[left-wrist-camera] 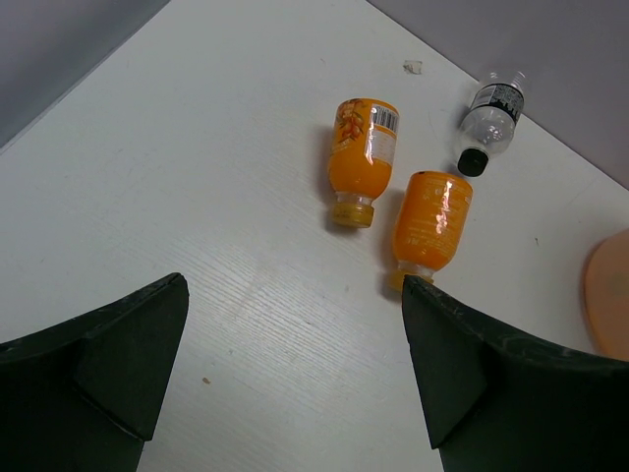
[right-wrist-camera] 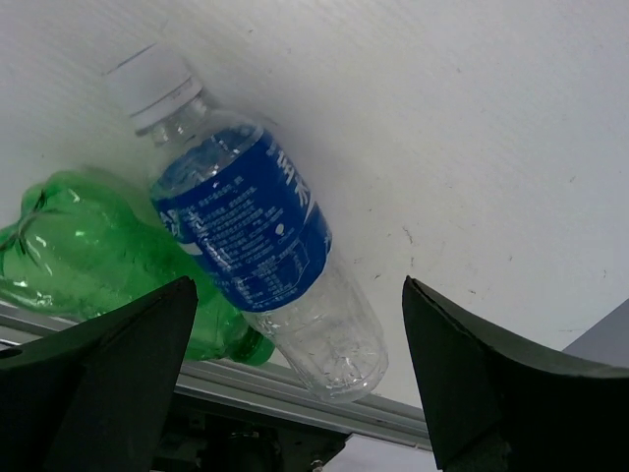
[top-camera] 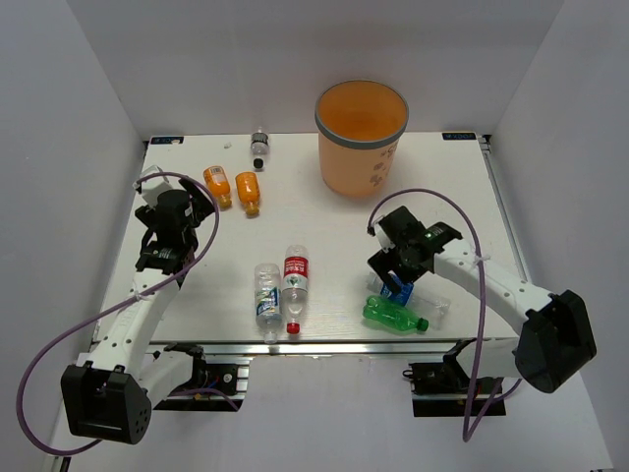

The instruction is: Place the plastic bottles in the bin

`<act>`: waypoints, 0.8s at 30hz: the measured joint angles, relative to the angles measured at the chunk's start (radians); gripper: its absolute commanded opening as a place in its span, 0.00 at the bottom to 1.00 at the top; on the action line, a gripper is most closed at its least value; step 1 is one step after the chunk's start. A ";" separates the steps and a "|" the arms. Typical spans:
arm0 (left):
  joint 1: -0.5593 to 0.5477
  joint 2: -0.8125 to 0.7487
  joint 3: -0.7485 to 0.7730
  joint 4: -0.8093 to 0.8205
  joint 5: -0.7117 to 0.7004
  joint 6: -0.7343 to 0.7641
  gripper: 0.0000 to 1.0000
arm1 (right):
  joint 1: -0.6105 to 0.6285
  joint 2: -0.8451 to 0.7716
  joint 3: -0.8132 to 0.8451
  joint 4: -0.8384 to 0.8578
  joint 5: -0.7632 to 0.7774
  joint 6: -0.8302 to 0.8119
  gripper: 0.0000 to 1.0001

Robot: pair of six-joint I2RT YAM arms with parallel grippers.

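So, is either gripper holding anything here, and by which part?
Nothing. Left gripper and right gripper are both open; the blue bottle lies under the right one, ungripped.

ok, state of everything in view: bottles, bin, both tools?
bin: upright, no bottle visible inside
left orange bottle: lying, capped
right orange bottle: lying, capped
grey-labelled bottle: lying, dark cap on
red-label bottle: lying, capped
blue-white label bottle: lying
green bottle: lying, capped
blue-label bottle: lying against green bottle, ungripped
left tool: open, empty
right tool: open, over blue-label bottle

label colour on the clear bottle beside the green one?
Blue with white print; the blue-labelled bottle shows best in the right wrist view.
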 measured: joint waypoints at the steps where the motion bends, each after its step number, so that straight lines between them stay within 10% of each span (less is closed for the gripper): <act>1: 0.000 0.000 0.000 0.000 0.000 0.002 0.98 | 0.008 -0.015 -0.012 -0.001 -0.003 -0.009 0.89; 24: 0.000 0.021 0.017 -0.030 -0.012 0.003 0.98 | 0.032 0.134 -0.109 0.159 0.016 -0.146 0.77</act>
